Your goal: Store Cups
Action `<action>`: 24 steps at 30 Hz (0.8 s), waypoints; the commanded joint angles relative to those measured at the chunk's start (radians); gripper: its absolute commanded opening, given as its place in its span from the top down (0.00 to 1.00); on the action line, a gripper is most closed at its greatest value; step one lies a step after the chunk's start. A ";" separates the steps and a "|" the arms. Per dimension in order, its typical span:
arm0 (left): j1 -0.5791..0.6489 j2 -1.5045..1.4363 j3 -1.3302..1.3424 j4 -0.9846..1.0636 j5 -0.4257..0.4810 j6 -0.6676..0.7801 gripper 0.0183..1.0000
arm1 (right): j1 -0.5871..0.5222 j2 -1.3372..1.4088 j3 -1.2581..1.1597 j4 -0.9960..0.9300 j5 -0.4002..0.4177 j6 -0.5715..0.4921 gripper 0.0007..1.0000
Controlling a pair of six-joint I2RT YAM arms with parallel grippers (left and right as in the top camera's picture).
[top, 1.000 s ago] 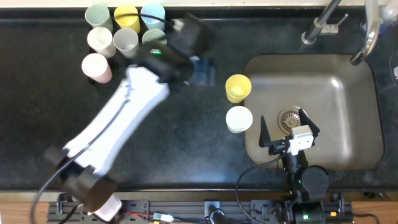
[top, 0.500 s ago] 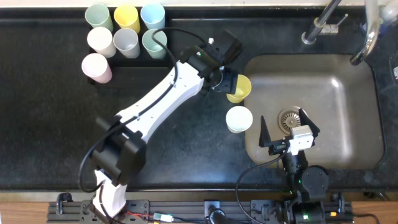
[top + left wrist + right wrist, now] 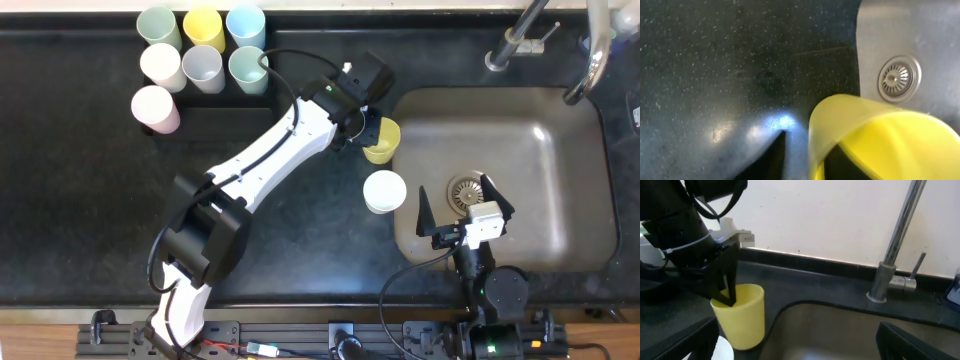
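A: Progress?
B: Mostly done, as judged. A group of seven cups is packed at the worktop's back-left corner and counted as stored. Two are left out by the sink: the yellow cup and the white cup.

A: Yellow cup location?
B: It is stood upright mid-worktop, toward the back edge, just beside the sink. The white cup is placed just beside it, toward the front edge.

A: Jaws?
B: The left gripper is set over the yellow cup's rim. Its jaws are closing, one inside the wall and one outside. A gap is seen at the outer one, so no pinch is judged yet. The right gripper is held over the sink, jaws spread, nothing carried.

A: Remaining?
B: The yellow cup is to be pinched, lifted and carried to the group, then the white one.

A: Anything unclear?
B: The yellow cup is cut off in the left wrist view. The white cup's facing, mouth up or down, cannot be told. Nesting within the group cannot be made out either.
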 commanded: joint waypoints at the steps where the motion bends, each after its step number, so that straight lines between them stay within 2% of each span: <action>1: -0.009 0.008 0.013 0.001 0.009 -0.006 0.93 | 0.000 -0.008 -0.013 0.005 -0.006 0.006 0.00; 4: -0.009 0.008 0.013 0.004 0.009 -0.005 0.98 | 0.000 -0.008 -0.013 0.005 -0.006 0.006 0.00; 9: -0.004 -0.011 0.014 0.014 -0.006 -0.016 0.98 | 0.000 -0.008 -0.013 0.005 -0.006 0.006 0.00; 14: 0.031 -0.141 0.014 0.019 -0.130 -0.116 0.98 | 0.000 -0.008 -0.013 0.005 -0.006 0.006 0.00; 16: 0.079 -0.290 0.014 0.008 -0.267 -0.240 0.98 | 0.000 -0.008 -0.013 0.005 -0.006 0.006 0.00; 17: 0.116 -0.376 0.014 -0.023 -0.351 -0.380 0.98 | 0.000 -0.008 -0.013 0.005 -0.006 0.006 0.00; 18: 0.140 -0.418 0.014 -0.043 -0.379 -0.454 0.98 | 0.000 -0.008 -0.013 0.005 -0.006 0.006 0.00; 21: 0.240 -0.520 0.014 -0.136 -0.359 -0.570 0.98 | 0.000 -0.008 -0.013 0.005 -0.006 0.006 0.00; 24: 0.364 -0.566 0.013 -0.320 -0.354 -0.796 0.98 | 0.000 -0.008 -0.013 0.005 -0.006 0.006 0.00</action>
